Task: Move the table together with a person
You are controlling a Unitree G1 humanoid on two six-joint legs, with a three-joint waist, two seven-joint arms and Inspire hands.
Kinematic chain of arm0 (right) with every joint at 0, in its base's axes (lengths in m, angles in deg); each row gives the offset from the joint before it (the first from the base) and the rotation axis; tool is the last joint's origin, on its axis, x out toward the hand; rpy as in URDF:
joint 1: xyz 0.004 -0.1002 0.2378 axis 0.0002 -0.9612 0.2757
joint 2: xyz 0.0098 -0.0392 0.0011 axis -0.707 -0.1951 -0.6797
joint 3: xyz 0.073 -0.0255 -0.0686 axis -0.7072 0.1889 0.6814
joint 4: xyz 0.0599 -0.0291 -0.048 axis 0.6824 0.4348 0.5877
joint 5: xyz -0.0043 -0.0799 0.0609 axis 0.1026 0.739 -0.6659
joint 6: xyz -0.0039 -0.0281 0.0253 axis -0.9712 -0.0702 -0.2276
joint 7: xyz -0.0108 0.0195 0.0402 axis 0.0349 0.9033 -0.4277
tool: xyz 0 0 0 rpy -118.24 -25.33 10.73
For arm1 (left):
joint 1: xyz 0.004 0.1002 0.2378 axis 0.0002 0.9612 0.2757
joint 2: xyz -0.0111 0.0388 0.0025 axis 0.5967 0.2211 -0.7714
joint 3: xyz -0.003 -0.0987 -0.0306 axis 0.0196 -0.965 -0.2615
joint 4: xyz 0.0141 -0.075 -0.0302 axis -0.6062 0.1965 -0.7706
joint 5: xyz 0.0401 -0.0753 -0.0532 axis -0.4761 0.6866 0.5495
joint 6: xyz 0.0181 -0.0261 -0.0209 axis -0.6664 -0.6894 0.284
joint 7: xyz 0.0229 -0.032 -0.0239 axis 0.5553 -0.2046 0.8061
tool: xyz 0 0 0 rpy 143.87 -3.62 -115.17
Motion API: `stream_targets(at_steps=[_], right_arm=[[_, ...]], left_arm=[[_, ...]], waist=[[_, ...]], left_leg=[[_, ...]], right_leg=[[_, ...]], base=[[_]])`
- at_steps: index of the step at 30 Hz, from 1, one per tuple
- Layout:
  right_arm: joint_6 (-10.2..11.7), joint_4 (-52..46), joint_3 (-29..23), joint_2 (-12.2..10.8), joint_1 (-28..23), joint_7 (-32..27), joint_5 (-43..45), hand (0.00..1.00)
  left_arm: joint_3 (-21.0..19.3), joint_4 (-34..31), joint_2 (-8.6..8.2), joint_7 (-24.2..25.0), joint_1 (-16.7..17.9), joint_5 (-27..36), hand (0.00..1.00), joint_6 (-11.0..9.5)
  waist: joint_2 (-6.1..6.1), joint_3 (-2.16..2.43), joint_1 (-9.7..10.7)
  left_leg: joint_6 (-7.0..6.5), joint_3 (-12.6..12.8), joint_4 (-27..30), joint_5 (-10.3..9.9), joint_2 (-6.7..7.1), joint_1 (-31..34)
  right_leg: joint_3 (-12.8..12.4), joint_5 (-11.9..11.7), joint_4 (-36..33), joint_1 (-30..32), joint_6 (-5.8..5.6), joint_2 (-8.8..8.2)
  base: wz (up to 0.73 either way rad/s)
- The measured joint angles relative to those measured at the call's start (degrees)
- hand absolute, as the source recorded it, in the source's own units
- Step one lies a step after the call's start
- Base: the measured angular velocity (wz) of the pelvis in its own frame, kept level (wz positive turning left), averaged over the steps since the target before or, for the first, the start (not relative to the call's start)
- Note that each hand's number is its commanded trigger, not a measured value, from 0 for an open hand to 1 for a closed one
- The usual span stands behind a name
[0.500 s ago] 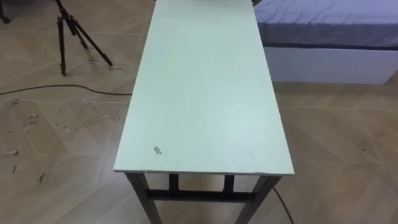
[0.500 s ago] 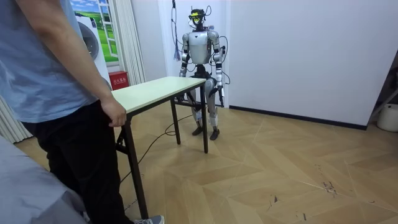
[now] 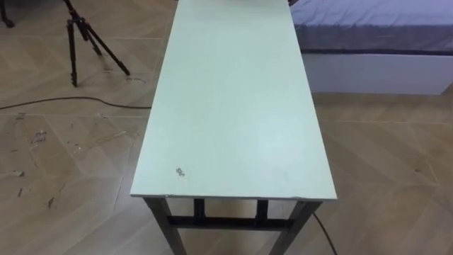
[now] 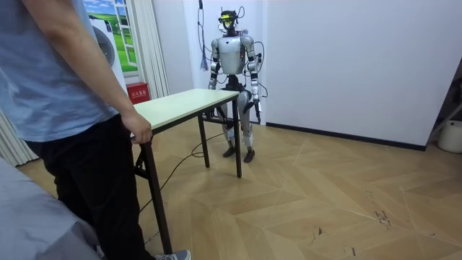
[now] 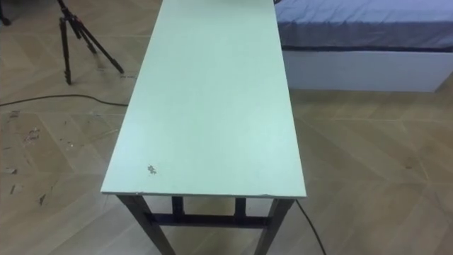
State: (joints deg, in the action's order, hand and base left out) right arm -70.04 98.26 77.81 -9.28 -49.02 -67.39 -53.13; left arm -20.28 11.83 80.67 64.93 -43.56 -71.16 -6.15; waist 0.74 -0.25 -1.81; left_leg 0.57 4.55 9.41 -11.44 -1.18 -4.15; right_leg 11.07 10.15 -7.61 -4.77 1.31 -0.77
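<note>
Plainly, the eye views look down the long pale-green bench point(image 3: 233, 106) with dark metal legs, a black tripod point(image 3: 81, 39) on the wooden floor point(image 3: 64, 163) to its left and a grey-covered bed point(image 3: 375, 28) to its right. Across the room, the other view adds the robot standing at the bench's far end and a person's hand point(image 4: 138, 131) on the near edge. The left robot hand point(image 4: 255, 105) and right robot hand point(image 4: 211, 87) are too small there to tell how open they are

Long pale counter point(image 3: 233, 99) on dark legs, standing on wood floor point(image 3: 382, 163); small dark speck point(image 3: 180, 171) near one corner.
</note>
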Motion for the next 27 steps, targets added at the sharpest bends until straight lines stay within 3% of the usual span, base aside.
stream_targets(at_steps=[8, 13, 17, 19, 22, 27], right_arm=[[0.1, 0.1, -0.8, 0.8, 0.5, 1.4, 0.2, 0.00], [-0.1, -1.7, -1.2, 1.4, 0.6, 5.7, 0.0, 0.00], [-1.1, -4.7, -1.6, 2.5, 0.3, 9.8, -1.6, 0.00], [-2.5, -8.2, -1.6, 2.8, 0.0, 11.2, -4.6, 0.00], [-4.9, -21.5, 0.3, 2.8, -3.1, 11.3, -9.4, 0.00], [-6.3, -38.7, 6.3, 2.6, -8.2, 14.0, -21.4, 0.00]], left_arm=[[0.0, 0.6, 0.10, 7.3, -0.5, 4.7, 0.00, 0.4], [0.6, 0.5, 0.56, 13.9, -0.5, 9.8, 0.00, 1.1], [1.1, -1.0, 0.83, 19.1, -0.5, 13.8, 0.00, 2.1], [1.8, -3.4, 1.23, 21.5, -0.5, 17.6, 0.00, 3.1], [6.4, -10.6, 1.57, 22.4, 0.4, 24.8, 0.00, 4.5], [15.2, -23.2, 2.84, 24.3, 3.0, 39.8, 0.00, 6.7]], waist=[[-0.87, 0.02, 0.1], [-1.17, 0.09, -0.1], [-1.31, 0.07, 0.1], [-1.26, 0.06, 0.2], [-1.34, 0.10, 0.1], [-0.89, -0.09, 0.5]], left_leg=[[0.00, 0.0, 0.2, 0.0, -0.05, 0.6], [0.00, 0.0, 0.3, 0.0, -0.10, 1.2], [0.00, 0.0, 0.7, 0.0, -0.03, 2.0], [0.00, 0.0, 1.2, 0.0, -0.01, 2.6], [0.00, 0.0, 1.2, 0.0, -0.08, 2.7], [0.00, 0.1, 1.0, 0.0, -0.07, 2.0]], right_leg=[[0.3, 0.0, -0.2, 0.0, 0.02, 0.10], [0.1, 0.0, -0.2, 0.9, 0.03, -0.10], [0.3, 0.0, -0.2, 1.1, 0.05, -0.18], [0.7, 0.0, -0.3, 1.1, 0.06, -0.20], [0.8, 0.0, -0.8, 1.7, 0.06, -0.20], [0.4, 0.0, -1.2, 1.4, 0.06, -0.03]], base=[[0.01], [0.00], [0.03], [0.08], [0.02], [-0.03]])
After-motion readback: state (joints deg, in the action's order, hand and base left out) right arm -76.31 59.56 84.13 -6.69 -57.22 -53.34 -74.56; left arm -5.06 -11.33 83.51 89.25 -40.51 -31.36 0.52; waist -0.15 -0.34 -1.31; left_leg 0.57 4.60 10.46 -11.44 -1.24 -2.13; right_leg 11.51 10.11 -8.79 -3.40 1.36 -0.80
